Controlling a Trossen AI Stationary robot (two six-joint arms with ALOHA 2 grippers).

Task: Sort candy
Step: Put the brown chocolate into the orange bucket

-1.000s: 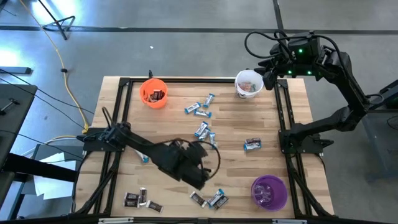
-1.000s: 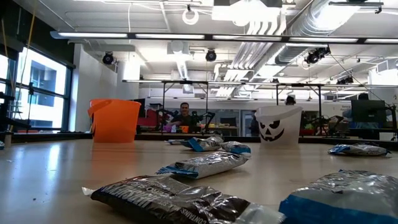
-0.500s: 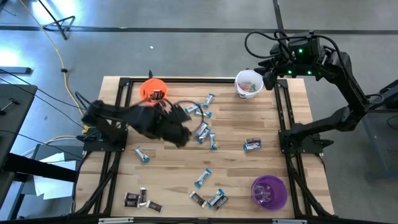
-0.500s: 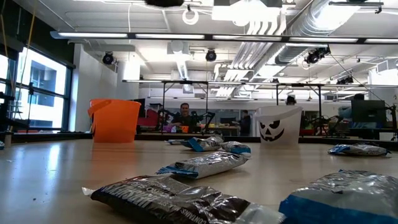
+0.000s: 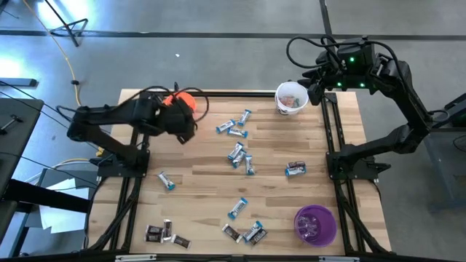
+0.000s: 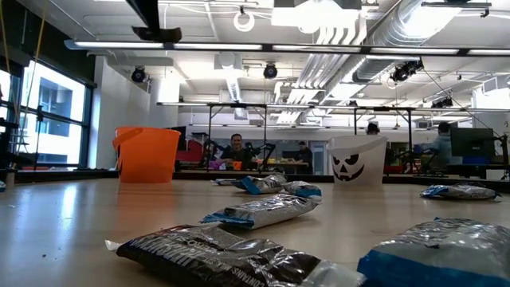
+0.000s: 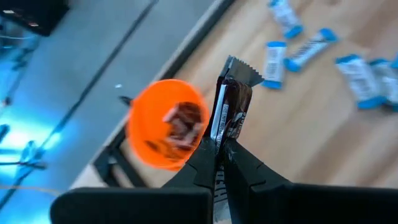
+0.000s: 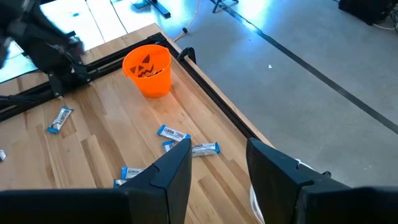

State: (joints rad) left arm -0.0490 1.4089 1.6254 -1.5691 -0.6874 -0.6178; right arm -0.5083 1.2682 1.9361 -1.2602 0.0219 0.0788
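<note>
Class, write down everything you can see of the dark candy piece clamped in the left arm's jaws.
The dark candy piece is a small brown-black bar in a glossy wrapper with a silvery crimped, zigzag end and a pale stripe along one edge. It stands on edge, pinched at its lower end by the shut left gripper, touching nothing else. It hangs in the air beside and above the orange cup, which already holds similar dark pieces.
</note>
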